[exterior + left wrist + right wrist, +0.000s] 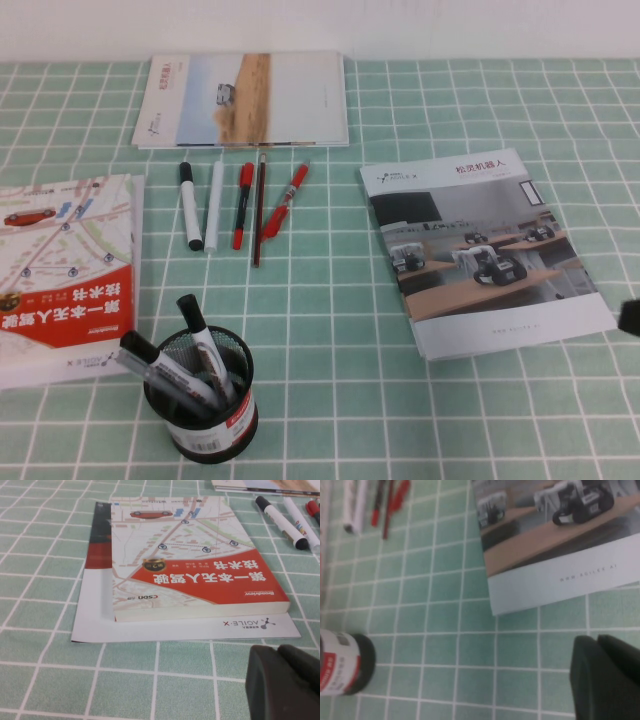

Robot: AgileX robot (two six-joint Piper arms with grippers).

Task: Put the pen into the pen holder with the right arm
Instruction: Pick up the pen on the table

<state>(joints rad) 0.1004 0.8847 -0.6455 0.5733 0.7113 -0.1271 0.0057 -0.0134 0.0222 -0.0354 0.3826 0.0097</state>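
Note:
The pen [284, 202], slim and red, lies on the green checked cloth at the right end of a row of pens, far middle; it also shows in the right wrist view [397, 492]. The pen holder [205, 400], a black mesh cup with a white and red label band, stands near left with markers in it; its base shows in the right wrist view [342, 664]. My right gripper [597, 640] is shut and empty, high over the cloth near the magazine's near edge; only a dark tip shows at the high view's right edge [630, 317]. My left gripper [277, 650] is shut and empty beside the red book.
A black-capped white marker [189, 205], a white marker [215, 203], a red-capped black pen [242, 205] and a dark pencil [259, 205] lie beside the pen. A red map book [65, 270] lies left, a robot magazine [485, 250] right, a booklet [245, 100] at the back.

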